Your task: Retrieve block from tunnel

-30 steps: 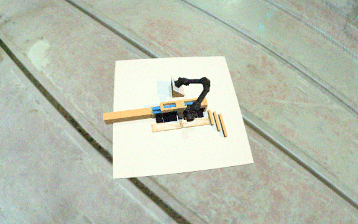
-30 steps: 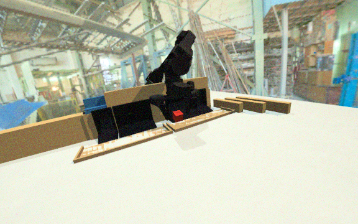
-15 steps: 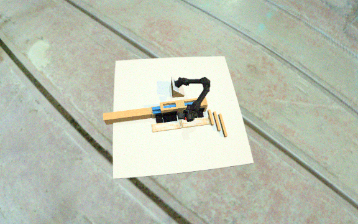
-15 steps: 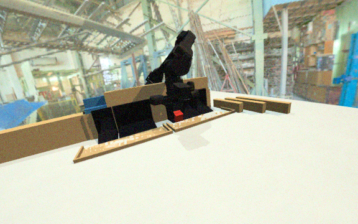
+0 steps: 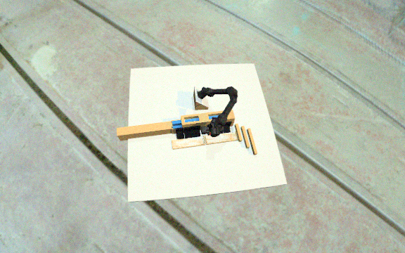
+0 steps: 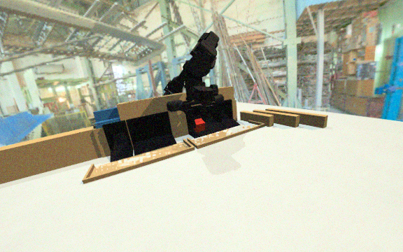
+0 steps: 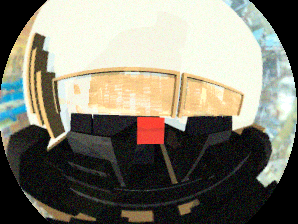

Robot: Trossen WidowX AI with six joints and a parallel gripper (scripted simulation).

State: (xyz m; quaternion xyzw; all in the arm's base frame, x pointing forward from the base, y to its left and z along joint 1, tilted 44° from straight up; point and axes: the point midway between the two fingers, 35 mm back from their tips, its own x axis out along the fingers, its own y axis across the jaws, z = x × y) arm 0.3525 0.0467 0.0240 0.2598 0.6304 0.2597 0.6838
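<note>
1. Red against black, the small block [image 5: 209,133] [image 6: 199,124] [image 7: 150,131] was outside the covered tunnel [image 5: 203,118] [image 6: 152,105], low in front of its side, by the dark sloped panels.
2. The tool [image 5: 209,131] [image 6: 200,121] [image 7: 149,124] was partly closed, its fingers gripping the block; most of their length was lost in the dark.
3. The black arm [image 5: 231,93] [image 6: 201,59] reached over the tunnel and down to the block.
4. Blue parts of the sliding cage [image 5: 176,124] [image 6: 107,117] showed at one tunnel end, with the long wooden handle [image 5: 144,130] [image 6: 40,154] extending beyond them.
5. Two shallow wooden trays [image 5: 188,144] [image 6: 140,163] [image 7: 212,100] lay end to end in front of the tunnel, on the pale surface [image 5: 164,172] [image 6: 292,192] [image 7: 210,35].
6. Three loose rods [image 5: 252,141] [image 6: 313,119] [image 7: 47,107] lay side by side, apart from one another, near the tunnel's other end.
7. Across the tunnel from the trays stood a wedge-shaped object [image 5: 200,105].
</note>
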